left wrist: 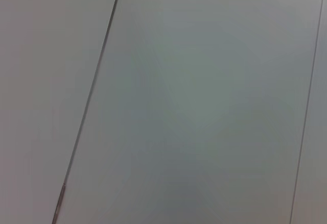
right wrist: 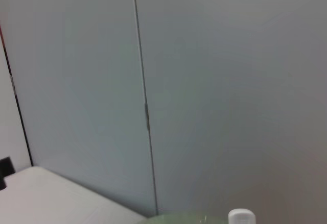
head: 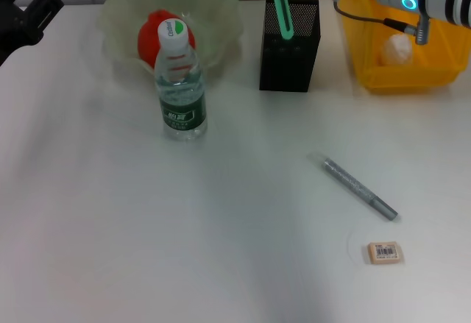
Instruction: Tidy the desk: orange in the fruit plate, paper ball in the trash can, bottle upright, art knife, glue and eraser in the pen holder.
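A white desk (head: 147,249) carries a pale translucent green fruit plate (head: 118,14) holding a red-orange orange (head: 151,32). At 6 o'clock from it stands a clear bottle (head: 180,87) with a white-and-green cap and dark green label. A black mesh pen holder (head: 289,47) stands below a bright green art knife (head: 281,3) held in the right gripper. A yellow trash can (head: 412,51) holds a white paper ball (head: 398,48). A silver-grey glue stick (head: 359,187) and a cream eraser (head: 385,252) with a barcode lie at 5 o'clock.
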`<action>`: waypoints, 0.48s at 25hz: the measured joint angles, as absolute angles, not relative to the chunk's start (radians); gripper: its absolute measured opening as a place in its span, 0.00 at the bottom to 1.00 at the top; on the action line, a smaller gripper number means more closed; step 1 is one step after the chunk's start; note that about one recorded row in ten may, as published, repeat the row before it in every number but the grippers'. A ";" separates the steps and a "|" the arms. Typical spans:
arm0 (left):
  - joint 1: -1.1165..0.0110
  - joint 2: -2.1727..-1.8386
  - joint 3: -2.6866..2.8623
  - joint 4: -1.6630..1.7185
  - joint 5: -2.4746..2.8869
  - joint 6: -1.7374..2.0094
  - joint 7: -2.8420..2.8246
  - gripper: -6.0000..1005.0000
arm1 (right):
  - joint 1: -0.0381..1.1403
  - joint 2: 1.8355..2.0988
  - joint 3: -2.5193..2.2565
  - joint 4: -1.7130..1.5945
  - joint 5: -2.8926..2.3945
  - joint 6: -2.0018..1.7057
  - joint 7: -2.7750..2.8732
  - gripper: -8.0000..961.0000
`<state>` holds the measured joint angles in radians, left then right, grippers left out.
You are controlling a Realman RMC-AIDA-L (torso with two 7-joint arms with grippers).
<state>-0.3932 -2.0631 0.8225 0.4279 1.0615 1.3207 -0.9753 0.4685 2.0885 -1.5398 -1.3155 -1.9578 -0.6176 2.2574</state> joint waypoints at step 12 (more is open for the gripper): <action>-0.400 -2.063 0.822 0.428 1.066 1.318 -0.975 0.63 | 0.500 2.088 -1.543 -1.137 -1.657 -0.485 1.854 0.19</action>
